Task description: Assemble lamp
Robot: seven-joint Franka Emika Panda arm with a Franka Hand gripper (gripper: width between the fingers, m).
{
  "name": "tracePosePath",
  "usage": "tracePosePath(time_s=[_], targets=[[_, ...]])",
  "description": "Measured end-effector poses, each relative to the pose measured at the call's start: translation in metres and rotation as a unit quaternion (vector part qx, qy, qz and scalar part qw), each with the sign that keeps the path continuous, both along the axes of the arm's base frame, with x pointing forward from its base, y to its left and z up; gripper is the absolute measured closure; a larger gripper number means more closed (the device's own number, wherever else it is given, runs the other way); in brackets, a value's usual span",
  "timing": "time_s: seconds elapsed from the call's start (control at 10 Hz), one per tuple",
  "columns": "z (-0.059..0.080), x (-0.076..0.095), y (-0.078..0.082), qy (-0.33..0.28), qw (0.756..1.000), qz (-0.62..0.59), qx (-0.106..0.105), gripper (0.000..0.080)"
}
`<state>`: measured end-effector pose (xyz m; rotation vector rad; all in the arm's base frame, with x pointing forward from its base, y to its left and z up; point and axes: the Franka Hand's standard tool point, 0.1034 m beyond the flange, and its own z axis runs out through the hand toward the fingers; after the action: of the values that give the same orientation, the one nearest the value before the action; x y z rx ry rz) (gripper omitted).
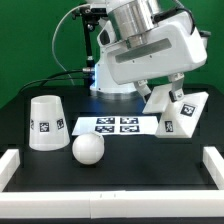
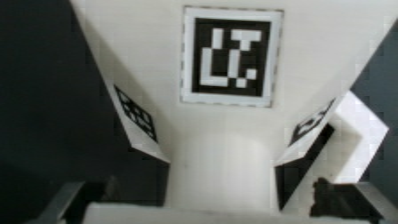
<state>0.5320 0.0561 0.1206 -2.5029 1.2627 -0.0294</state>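
Black tabletop: base (image 1: 184, 112) is judged stiff, light, slick plastic, best gripped across its narrow neck, w/ gripper (image 2: 199, 200) seen closed astride, clamped.

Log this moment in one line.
pincer: closed on base, holding it | base: exterior view's right | shade: standing, exterior view's left | bulb: beside shade

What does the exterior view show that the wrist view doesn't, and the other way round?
Only the exterior view: the shade, the bulb and the marker board. Only the wrist view: close up, the pincer is closed on the base, with a finger on either side. Both: the base with its tags, and the pincer at it.
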Motion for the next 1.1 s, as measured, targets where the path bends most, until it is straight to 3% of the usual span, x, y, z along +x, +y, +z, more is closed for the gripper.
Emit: tracePosePath(time_s=[0.3,0.6,0.7,1.1], targets=[[-0.008,0.005,0.018,-0.054,0.996,0.019,-0.068,0.0269],[-0.004,0.019,0.013,-0.095,0.977,0.145,-0.12,0.0269],[-0.004,0.018,0.022,-0.099,0.972,0.174,-0.125,0.0269],[-0.006,0.017,0.018,-0.097,0.973,0.167,-0.124,0.0269]])
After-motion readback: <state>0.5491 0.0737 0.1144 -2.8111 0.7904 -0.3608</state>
